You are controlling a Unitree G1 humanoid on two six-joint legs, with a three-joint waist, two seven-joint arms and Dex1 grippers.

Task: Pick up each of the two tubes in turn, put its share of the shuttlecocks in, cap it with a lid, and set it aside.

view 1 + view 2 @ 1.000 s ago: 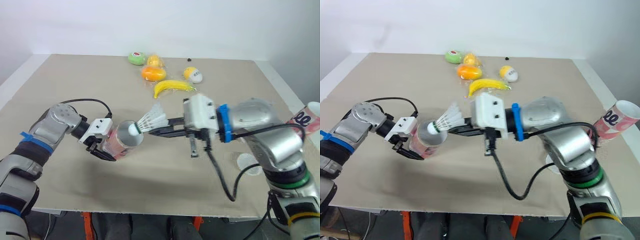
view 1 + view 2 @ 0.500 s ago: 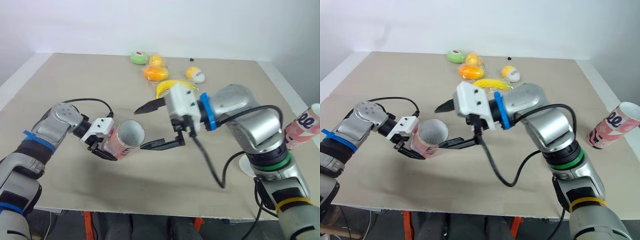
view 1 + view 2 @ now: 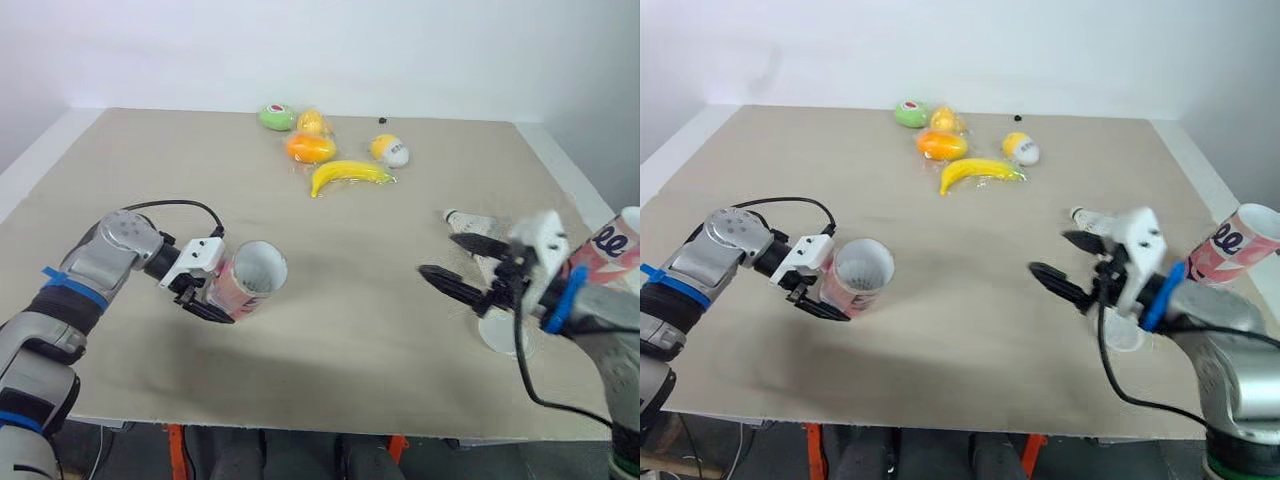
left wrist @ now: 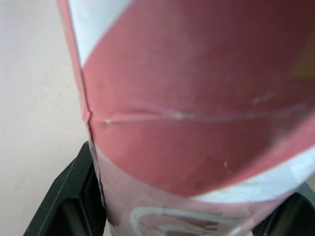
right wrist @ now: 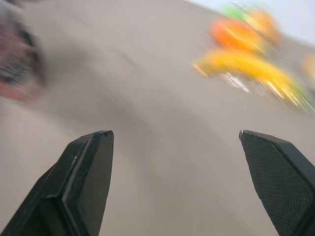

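Filling step: left pincer (image 3: 213, 293) clasps the tube (image 3: 247, 281); right pincer (image 3: 437, 256), spread empty just beside a lying shuttlecock (image 3: 472, 221), likely must grasp it next

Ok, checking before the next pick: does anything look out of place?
The second tube stands upright near the table's right edge. A shuttlecock lies loose nearby.

Matt paperboard tube (image 4: 197, 98) w/ seam; table (image 3: 150, 170) matt beige board; right gripper (image 5: 174, 132) black plastic, textured pads (image 5: 280, 167).
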